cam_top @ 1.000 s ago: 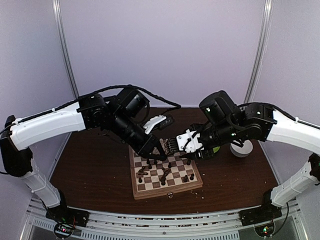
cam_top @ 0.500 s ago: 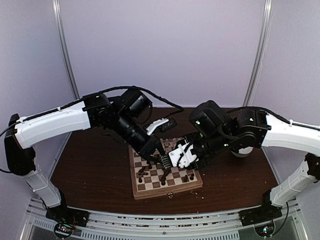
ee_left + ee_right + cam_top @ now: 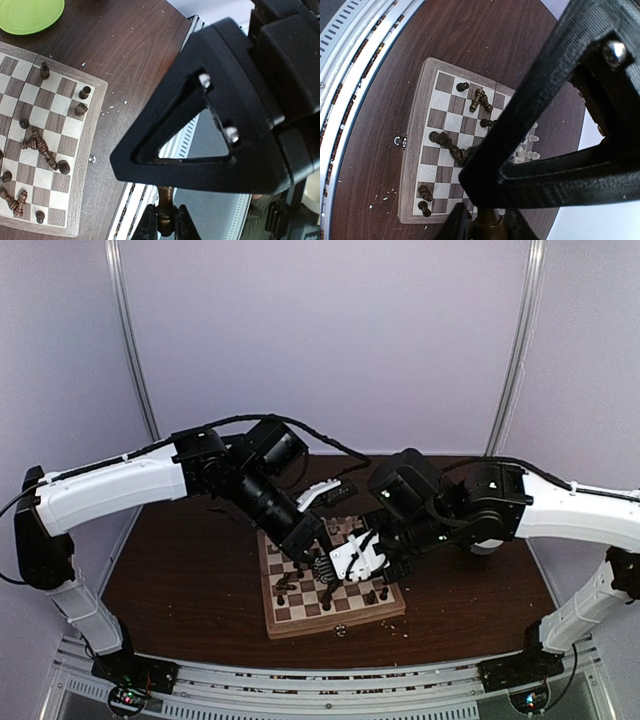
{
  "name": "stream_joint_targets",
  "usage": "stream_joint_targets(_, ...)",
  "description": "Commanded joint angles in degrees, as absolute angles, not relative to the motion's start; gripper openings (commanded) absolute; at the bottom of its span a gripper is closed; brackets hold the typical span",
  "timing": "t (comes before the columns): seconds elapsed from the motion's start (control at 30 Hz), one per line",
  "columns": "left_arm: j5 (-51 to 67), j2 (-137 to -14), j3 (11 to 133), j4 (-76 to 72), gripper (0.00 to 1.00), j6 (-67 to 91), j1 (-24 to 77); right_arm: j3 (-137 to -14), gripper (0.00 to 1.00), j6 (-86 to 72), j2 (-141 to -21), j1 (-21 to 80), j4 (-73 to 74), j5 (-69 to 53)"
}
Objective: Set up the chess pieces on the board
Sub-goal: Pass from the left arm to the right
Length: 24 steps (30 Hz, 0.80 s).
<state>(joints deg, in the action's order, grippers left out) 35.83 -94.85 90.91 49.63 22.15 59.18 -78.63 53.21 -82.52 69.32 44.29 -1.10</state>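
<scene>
Likely a handover: left hand (image 3: 164, 228) clenches a dark piece (image 3: 165, 202); right hand (image 3: 487, 227) brackets it, grip unclear. Next: stand it on the board (image 3: 410, 167).

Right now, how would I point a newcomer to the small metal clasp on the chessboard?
Start at the chequered wooden board on the dark table. Follow its plain thick edge on the side nearest the arms' bases; the clasp sits about midway along it. It is the only shiny metal bit there, unlike the turned wooden chess pieces on the squares.
</scene>
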Motion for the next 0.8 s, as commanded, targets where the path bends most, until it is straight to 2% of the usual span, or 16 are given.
stream_joint_targets(0.0,37.4,-95.3,92.6,47.6,0.00,21.8,58.5,-79.6,0.18,52.7,-83.0,70.1,43.7,0.0)
stream_joint_targets(0.07,37.3,-95.0,92.5,47.6,0.01,21.7,58.0,-79.9,0.13,52.2,-83.2,70.1,43.8,0.4)
stream_joint_targets(0.2,32.3,-91.8,91.5,46.5,0.31,19.8,57.3,-78.8,0.09,49.8,-81.7,69.2,43.0,1.0)
stream_joint_targets(0.3,24.3,-84.9,86.4,38.0,0.49,19.6,57.3,-78.9,0.08,44.8,-79.4,65.2,44.1,-6.1)
stream_joint_targets(0.5,15.0,-71.2,67.7,6.1,0.50,20.4,58.0,-76.9,0.07,33.2,-74.8,53.4,42.0,-29.7)
stream_joint_targets(0.6,11.6,-69.8,62.8,-2.8,0.50,15.9,59.3,-77.5,0.07,29.8,-74.8,49.8,42.3,-38.2)
stream_joint_targets(0.77,15.4,-73.8,62.2,-11.7,0.53,15.5,59.5,-76.1,0.07,23.9,-73.8,46.9,38.1,-44.2)
